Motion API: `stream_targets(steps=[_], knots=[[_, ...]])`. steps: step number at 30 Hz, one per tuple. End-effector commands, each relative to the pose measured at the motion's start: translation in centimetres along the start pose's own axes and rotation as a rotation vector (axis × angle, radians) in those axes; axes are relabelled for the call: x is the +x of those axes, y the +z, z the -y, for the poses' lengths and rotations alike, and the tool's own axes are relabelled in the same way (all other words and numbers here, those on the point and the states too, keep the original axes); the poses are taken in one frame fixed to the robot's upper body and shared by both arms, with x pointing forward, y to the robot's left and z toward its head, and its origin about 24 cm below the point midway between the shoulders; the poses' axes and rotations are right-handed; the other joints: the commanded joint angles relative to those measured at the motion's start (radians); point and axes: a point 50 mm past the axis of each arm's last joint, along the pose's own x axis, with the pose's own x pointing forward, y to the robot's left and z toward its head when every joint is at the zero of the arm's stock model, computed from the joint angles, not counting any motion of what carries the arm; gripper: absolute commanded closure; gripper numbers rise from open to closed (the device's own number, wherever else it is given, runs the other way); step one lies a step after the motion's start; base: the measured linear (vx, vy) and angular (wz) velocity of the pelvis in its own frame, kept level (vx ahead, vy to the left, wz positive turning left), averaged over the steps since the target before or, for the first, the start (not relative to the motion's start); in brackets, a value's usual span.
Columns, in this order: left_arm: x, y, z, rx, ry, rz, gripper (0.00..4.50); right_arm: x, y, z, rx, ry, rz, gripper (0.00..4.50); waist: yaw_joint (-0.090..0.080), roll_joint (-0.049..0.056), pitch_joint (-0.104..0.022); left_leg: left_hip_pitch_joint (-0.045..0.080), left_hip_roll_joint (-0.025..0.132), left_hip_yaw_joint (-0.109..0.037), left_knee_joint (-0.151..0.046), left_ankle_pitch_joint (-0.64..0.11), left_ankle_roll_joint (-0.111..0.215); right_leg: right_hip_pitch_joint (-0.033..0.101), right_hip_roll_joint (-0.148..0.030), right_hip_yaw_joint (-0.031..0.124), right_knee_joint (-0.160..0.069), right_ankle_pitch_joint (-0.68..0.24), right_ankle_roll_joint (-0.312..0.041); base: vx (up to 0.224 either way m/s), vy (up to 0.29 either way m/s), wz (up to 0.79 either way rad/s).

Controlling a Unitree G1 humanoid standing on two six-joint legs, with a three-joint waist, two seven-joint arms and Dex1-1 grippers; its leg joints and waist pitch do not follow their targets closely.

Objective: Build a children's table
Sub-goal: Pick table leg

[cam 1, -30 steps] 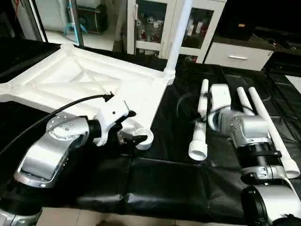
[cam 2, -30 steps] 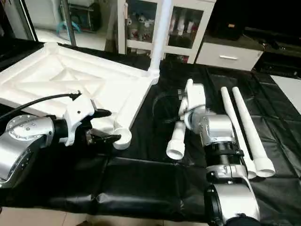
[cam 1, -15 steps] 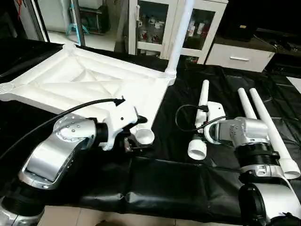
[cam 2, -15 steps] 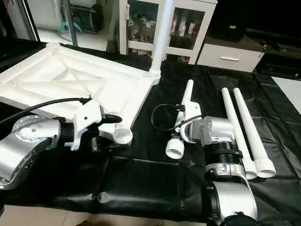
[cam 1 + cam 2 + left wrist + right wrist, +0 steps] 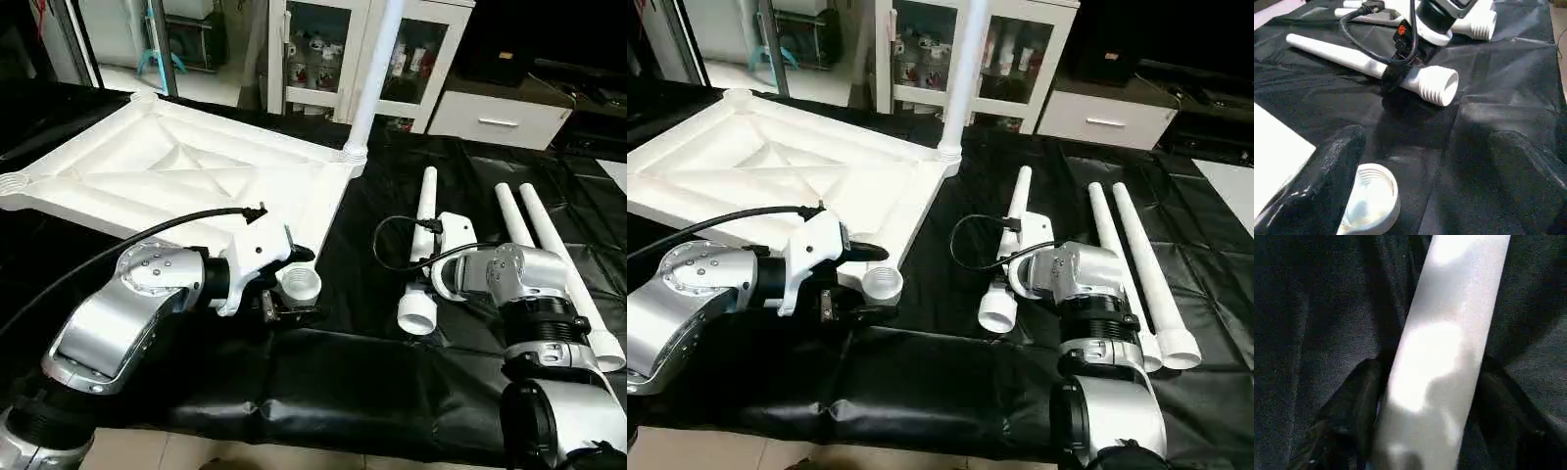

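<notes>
target: long tapered white plastic tube leg (image 5: 427, 196), flat on the black-covered table (image 5: 333, 372), off to the right of the big white ribbed plastic tabletop (image 5: 196, 171), which is lying underside up

long axis: the leg runs pretty much straight away from the robot, roughly parallel to the tabletop's right edge. The wide threaded end is nearest the robot and the thin end is farthest

right pincer (image 5: 1430, 372): comes down across the leg near its wide end, one black finger on each side. From the wrist cam both look pressed against the tube, so I'd call it a grip, but the leg is lying on the cloth

left pincer (image 5: 294, 284): spread wide, holding nothing, parked at the tabletop's near right corner. The round threaded socket (image 5: 1371, 198) sits between its fingers, close to one

which way next: that open socket is left of the leg's wide end, with bare cloth between. My guess is the leg has to be tipped upright and carried left

nearer arm: right for the leg, left for the socket

other bits: one leg (image 5: 377, 59) stands upright in the tabletop's far right corner. Two more legs (image 5: 541, 220) lie further right of the tabletop
</notes>
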Motion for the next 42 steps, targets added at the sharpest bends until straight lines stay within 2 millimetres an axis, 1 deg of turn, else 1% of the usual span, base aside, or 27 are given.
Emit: stream_targets(steps=[1, 4, 5, 6, 11, 13, 14, 16, 18, 19, 20, 21, 22, 23, 25, 27, 28, 29, 31, 34, 35, 36, 37, 39, 40, 41, 42], knots=[[0.1, 0.4, -0.1, 0.019, -0.004, -0.002, 0.00, 0.1, -0.4, 0.7, 0.025, -0.017, -0.029, 2.03, 0.000, 0.018, -0.071, 0.007, 0.014, 0.001, -0.066, -0.149, -0.089, 0.051, -0.066, 0.050, -0.065, -0.166, -0.116, 0.000, 0.000, 0.00], [0.1, 0.4, -0.2, 0.020, 0.003, -0.006, 0.00, 0.0, -0.2, 0.8, 0.030, -0.023, -0.017, 2.34, -0.001, 0.018, -0.071, 0.006, 0.014, 0.001, -0.066, -0.142, -0.089, 0.052, -0.066, 0.049, -0.064, -0.157, -0.117, 0.000, 0.000, 0.00], [0.0, 0.3, -0.2, 0.020, 0.006, -0.007, 0.00, -0.1, -0.2, 0.9, 0.033, -0.025, -0.014, 2.34, -0.001, 0.018, -0.071, 0.006, 0.013, 0.001, -0.066, -0.143, -0.089, 0.051, -0.066, 0.049, -0.064, -0.158, -0.117, 0.000, 0.000, 0.00], [0.0, 0.3, -0.2, 0.020, 0.006, -0.007, 0.00, -0.1, -0.2, 0.9, 0.033, -0.025, -0.013, 2.43, -0.001, 0.021, -0.070, 0.007, 0.013, 0.001, -0.066, -0.149, -0.090, 0.051, -0.065, 0.049, -0.065, -0.161, -0.117, 0.000, 0.000, 0.00], [-0.1, 0.4, -0.6, 0.025, 0.033, -0.007, 0.00, -0.5, 0.2, 1.3, 0.055, -0.035, 0.019, 2.64, 0.000, 0.020, -0.071, 0.007, 0.013, 0.001, -0.066, -0.146, -0.090, 0.051, -0.065, 0.049, -0.063, -0.152, -0.117, 0.000, 0.000, 0.00], [-0.4, 0.5, -1.3, 0.024, 0.090, 0.012, 0.00, -1.6, 1.4, 1.3, 0.050, -0.021, 0.119, 2.65, 0.001, 0.020, -0.072, 0.007, 0.013, 0.001, -0.065, -0.140, -0.089, 0.052, -0.065, 0.050, -0.062, -0.142, -0.117, 0.000, 0.000, 0.00], [-0.4, 0.5, -1.3, 0.024, 0.090, 0.012, 0.00, -1.6, 1.4, 1.3, 0.050, -0.021, 0.119, 2.66, 0.003, 0.020, -0.072, 0.007, 0.012, 0.002, -0.065, -0.136, -0.086, 0.053, -0.064, 0.051, -0.065, -0.136, -0.110, 0.000, 0.000, 0.00], [-0.5, 0.6, -1.9, 0.015, 0.142, 0.032, 0.00, -2.5, 2.5, 1.0, 0.040, 0.031, 0.237, 2.66, 0.003, 0.019, -0.073, 0.005, 0.014, 0.000, -0.066, -0.132, -0.083, 0.056, -0.066, 0.049, -0.063, -0.134, -0.109, 0.000, 0.000, 0.00], [-0.5, 0.8, -2.8, -0.020, 0.213, 0.070, 0.00, -3.7, 3.2, 0.8, 0.033, 0.117, 0.391, 2.66, 0.003, 0.022, -0.071, 0.005, 0.013, 0.002, -0.065, -0.140, -0.080, 0.054, -0.066, 0.050, -0.067, -0.144, -0.106, 0.000, 0.000, 0.00], [-0.4, 0.8, -3.2, -0.046, 0.244, 0.092, 0.00, -4.2, 3.4, 0.8, 0.017, 0.147, 0.447, 2.66, 0.004, 0.020, -0.073, 0.003, 0.015, -0.001, -0.065, -0.142, -0.070, 0.058, -0.068, 0.050, -0.066, -0.142, -0.107, 0.000, 0.000, 0.00], [-0.4, 1.0, -3.8, -0.083, 0.301, 0.132, 0.00, -5.0, 3.4, 0.9, 0.004, 0.160, 0.506, 2.66, 0.007, 0.020, -0.072, 0.006, 0.015, 0.002, -0.063, -0.143, -0.063, 0.055, -0.068, 0.051, -0.069, -0.140, -0.108, 0.000, 0.000, 0.00], [-0.4, 1.1, -3.9, -0.091, 0.314, 0.142, 0.00, -5.1, 3.4, 0.9, 0.002, 0.160, 0.518, 2.66, 0.006, 0.019, -0.073, 0.003, 0.014, 0.000, -0.064, -0.136, -0.060, 0.059, -0.067, 0.050, -0.068, -0.137, -0.110, 0.000, 0.000, 0.00], [-0.3, 1.2, -4.2, -0.107, 0.340, 0.166, 0.00, -5.4, 3.4, 1.0, 0.008, 0.163, 0.545, 2.66, 0.008, 0.020, -0.074, 0.005, 0.014, 0.000, -0.064, -0.135, -0.059, 0.057, -0.067, 0.050, -0.068, -0.138, -0.113, 0.000, 0.000, 0.00], [-0.2, 1.5, -4.5, -0.131, 0.373, 0.208, 0.00, -6.0, 3.7, 1.1, 0.009, 0.172, 0.618, 2.66, 0.006, 0.021, -0.073, 0.005, 0.014, -0.001, -0.064, -0.135, -0.058, 0.056, -0.066, 0.049, -0.068, -0.144, -0.116, 0.000, 0.000, 0.00], [0.0, 2.2, -5.0, -0.161, 0.418, 0.280, 0.00, -7.0, 3.9, 1.1, 0.010, 0.196, 0.727, 2.66, 0.008, 0.019, -0.073, 0.005, 0.015, 0.001, -0.062, -0.157, -0.051, 0.054, -0.069, 0.050, -0.074, -0.165, -0.120, 0.000, 0.000, 0.00], [0.0, 2.4, -5.1, -0.169, 0.434, 0.308, 0.00, -7.3, 4.0, 1.1, 0.011, 0.208, 0.763, 2.66, 0.007, 0.018, -0.073, 0.004, 0.014, -0.001, -0.063, -0.158, -0.044, 0.055, -0.068, 0.048, -0.075, -0.177, -0.118, 0.000, 0.000, 0.00], [0.1, 3.4, -5.5, -0.190, 0.466, 0.382, 0.00, -8.6, 4.1, 0.2, -0.001, 0.323, 0.847, 2.66, 0.006, 0.015, -0.072, 0.003, 0.014, 0.000, -0.063, -0.166, -0.036, 0.056, -0.067, 0.049, -0.077, -0.181, -0.116, 0.000, 0.000, 0.00], [0.1, 3.6, -5.6, -0.200, 0.472, 0.405, 0.00, -9.0, 4.1, -0.1, -0.008, 0.366, 0.872, 2.66, 0.007, 0.015, -0.072, 0.003, 0.015, 0.000, -0.062, -0.169, -0.031, 0.056, -0.069, 0.049, -0.077, -0.180, -0.117, 0.000, 0.000, 0.00], [0.0, 4.3, -5.8, -0.221, 0.486, 0.446, 0.00, -9.8, 3.9, -1.0, -0.036, 0.497, 0.899, 2.66, 0.007, 0.013, -0.072, 0.001, 0.016, -0.003, -0.063, -0.161, -0.011, 0.058, -0.068, 0.047, -0.077, -0.177, -0.116, 0.000, 0.000, 0.00], [-0.1, 5.3, -6.1, -0.273, 0.495, 0.518, 0.00, -11.3, 3.1, -2.6, -0.055, 0.785, 0.874, 2.67, 0.007, 0.013, -0.070, 0.001, 0.017, -0.003, -0.062, -0.161, 0.004, 0.057, -0.069, 0.047, -0.079, -0.187, -0.119, 0.000, 0.000, 0.00], [-0.1, 5.6, -6.1, -0.302, 0.479, 0.540, 0.00, -11.8, 2.6, -3.0, -0.056, 0.911, 0.843, 2.67, 0.007, 0.013, -0.071, 0.001, 0.016, -0.002, -0.062, -0.161, 0.005, 0.058, -0.068, 0.047, -0.079, -0.188, -0.121, 0.000, 0.000, 0.00], [0.0, 5.8, -6.1, -0.319, 0.467, 0.553, 0.00, -12.2, 2.3, -3.3, -0.059, 0.983, 0.826, 2.67, 0.008, 0.008, -0.070, 0.001, 0.017, -0.002, -0.060, -0.158, 0.013, 0.058, -0.068, 0.046, -0.080, -0.188, -0.125, 0.000, 0.000, 0.00], [0.0, 6.2, -6.0, -0.333, 0.439, 0.575, 0.00, -12.5, 1.8, -3.5, -0.056, 1.082, 0.778, 2.67, 0.011, 0.010, -0.071, 0.001, 0.016, -0.003, -0.059, -0.149, 0.019, 0.060, -0.068, 0.045, -0.079, -0.188, -0.129, 0.000, 0.000, 0.00], [0.1, 6.5, -5.8, -0.344, 0.417, 0.593, 0.00, -12.7, 1.4, -3.7, -0.054, 1.156, 0.741, 2.67, 0.015, 0.009, -0.072, 0.000, 0.017, -0.004, -0.059, -0.137, 0.019, 0.057, -0.070, 0.045, -0.081, -0.191, -0.133, 0.000, 0.000, 0.00], [0.2, 7.0, -5.6, -0.350, 0.384, 0.613, 0.00, -12.8, 1.0, -3.8, -0.053, 1.216, 0.702, 2.67, 0.018, -0.002, -0.071, -0.001, 0.018, -0.002, -0.059, -0.134, 0.018, 0.057, -0.071, 0.044, -0.083, -0.208, -0.131, 0.000, 0.000, 0.00], [0.3, 7.3, -5.4, -0.353, 0.366, 0.626, 0.00, -12.8, 0.8, -3.9, -0.057, 1.246, 0.680, 2.67, 0.020, 0.001, -0.070, -0.001, 0.017, -0.002, -0.058, -0.133, 0.016, 0.056, -0.072, 0.044, -0.082, -0.217, -0.130, 0.000, 0.000, 0.00], [0.3, 7.4, -5.4, -0.354, 0.358, 0.632, 0.00, -12.8, 0.7, -3.9, -0.060, 1.257, 0.670, 2.67, 0.023, 0.001, -0.069, -0.002, 0.018, -0.002, -0.058, -0.132, 0.012, 0.056, -0.074, 0.045, -0.085, -0.239, -0.122, 0.000, 0.000, 0.00]])
